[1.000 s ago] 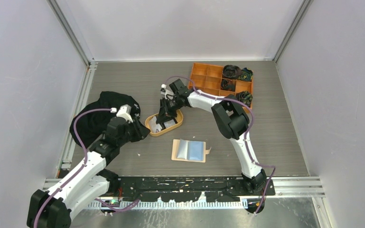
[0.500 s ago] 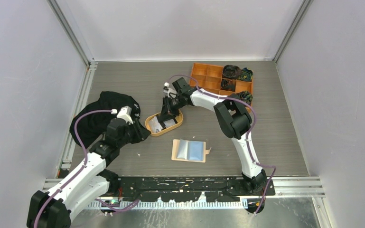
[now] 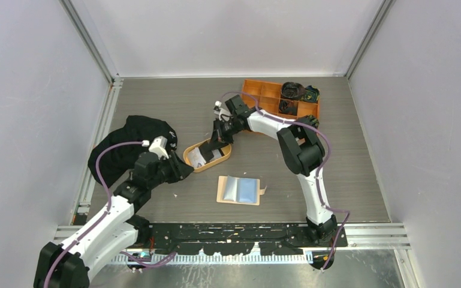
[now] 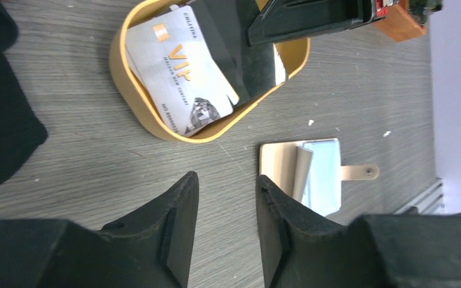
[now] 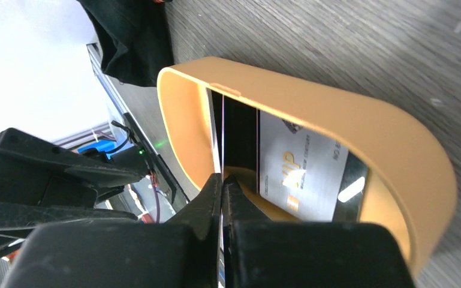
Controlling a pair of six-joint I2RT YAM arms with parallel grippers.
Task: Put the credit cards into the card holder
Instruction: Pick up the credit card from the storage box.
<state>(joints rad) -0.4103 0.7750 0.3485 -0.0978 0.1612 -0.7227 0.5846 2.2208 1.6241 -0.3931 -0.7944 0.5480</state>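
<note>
Jaws of the right gripper (image 5: 222,178) are pressed together on the thin edge of the dark card (image 5: 222,132), seen edge-on at frame centre inside the oval tray (image 5: 336,138). The grey-white card (image 5: 300,174) lies flat on the tray floor.

Left wrist view: the left gripper (image 4: 226,228), bottom centre, has its jaws partly open and holds nothing. The card holder (image 4: 279,171) lies open at lower right, with its blue plastic sleeves showing.

Top view: the card holder is at frame centre, just below the tray, with a black cloth (image 3: 126,147) at left.
</note>
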